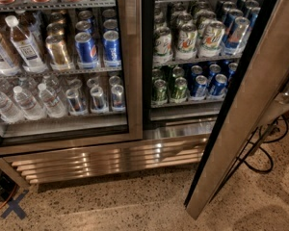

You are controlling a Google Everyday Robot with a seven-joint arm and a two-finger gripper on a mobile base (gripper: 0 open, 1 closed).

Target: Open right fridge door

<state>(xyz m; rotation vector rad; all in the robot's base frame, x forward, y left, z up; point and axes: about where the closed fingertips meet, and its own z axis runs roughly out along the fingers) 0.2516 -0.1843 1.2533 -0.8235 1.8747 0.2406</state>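
Note:
The right fridge door [241,114] stands swung out toward me, its wide brushed steel frame running from the top right down to the floor at the lower middle. Its black inner rim faces the open compartment. A strip of small lights shows on its outer side at the right edge. Behind it, shelves of green and blue cans [192,83] are exposed. The left door [130,61] is closed, with water bottles [24,100] behind its pane. My gripper is out of view.
Black cables [260,153] loop on the floor behind the open door at the right. A steel grille [111,160] runs along the fridge base. A blue tape cross [14,205] marks the speckled floor at the lower left.

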